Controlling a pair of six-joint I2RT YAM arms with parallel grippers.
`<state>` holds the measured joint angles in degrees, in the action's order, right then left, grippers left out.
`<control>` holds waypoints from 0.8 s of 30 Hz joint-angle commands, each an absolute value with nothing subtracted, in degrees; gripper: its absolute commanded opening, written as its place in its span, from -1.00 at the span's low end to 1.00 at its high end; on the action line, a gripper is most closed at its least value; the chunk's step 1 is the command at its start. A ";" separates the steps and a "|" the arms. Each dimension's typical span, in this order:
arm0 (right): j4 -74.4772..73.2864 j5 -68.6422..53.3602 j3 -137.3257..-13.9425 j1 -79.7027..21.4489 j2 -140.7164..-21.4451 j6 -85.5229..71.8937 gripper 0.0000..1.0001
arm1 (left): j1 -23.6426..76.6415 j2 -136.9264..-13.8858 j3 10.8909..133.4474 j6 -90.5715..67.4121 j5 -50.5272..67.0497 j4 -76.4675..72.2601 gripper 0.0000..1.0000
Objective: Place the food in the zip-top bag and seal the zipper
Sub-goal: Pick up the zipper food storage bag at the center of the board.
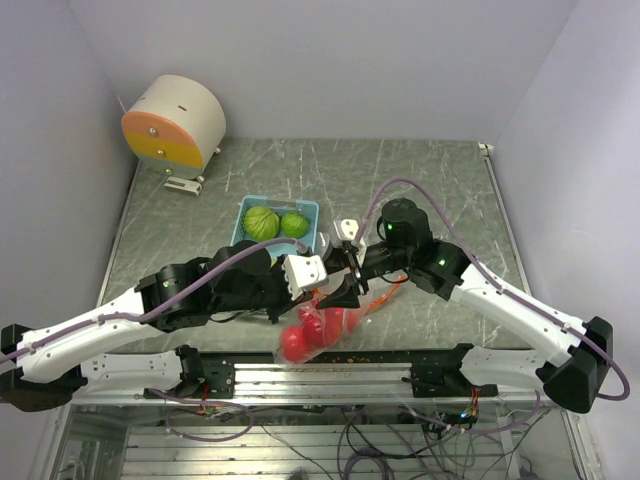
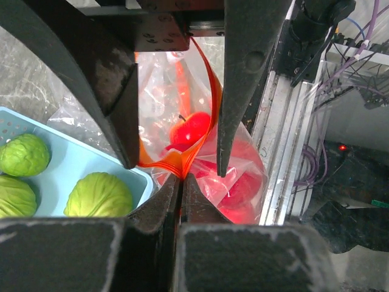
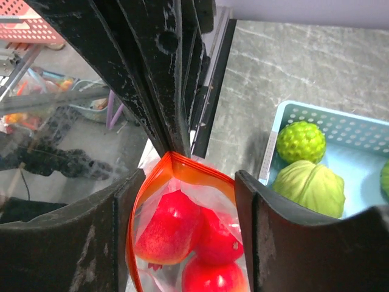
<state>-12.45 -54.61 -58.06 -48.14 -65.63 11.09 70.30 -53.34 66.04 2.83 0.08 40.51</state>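
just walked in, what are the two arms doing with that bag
The left gripper is pinched shut on the orange zipper rim of the zip-top bag. The right gripper is open, fingers straddling the bag's mouth. Several red apples are inside; the green pieces sit in the blue tray, and the zipper is unsealed.

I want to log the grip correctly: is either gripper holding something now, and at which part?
The left gripper is shut on the zip-top bag, pinching its orange zipper rim. The right gripper is open astride the bag mouth, gripping nothing.
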 commanded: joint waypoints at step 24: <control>-1.72 -42.57 -56.05 -48.96 -57.32 -8.94 -1.00 | 70.45 -35.97 61.63 5.75 -5.79 31.87 0.94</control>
<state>-7.51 -42.61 -54.54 -48.93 -57.87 -3.09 70.30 -37.30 64.90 4.69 -4.51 36.80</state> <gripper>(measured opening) 0.007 0.990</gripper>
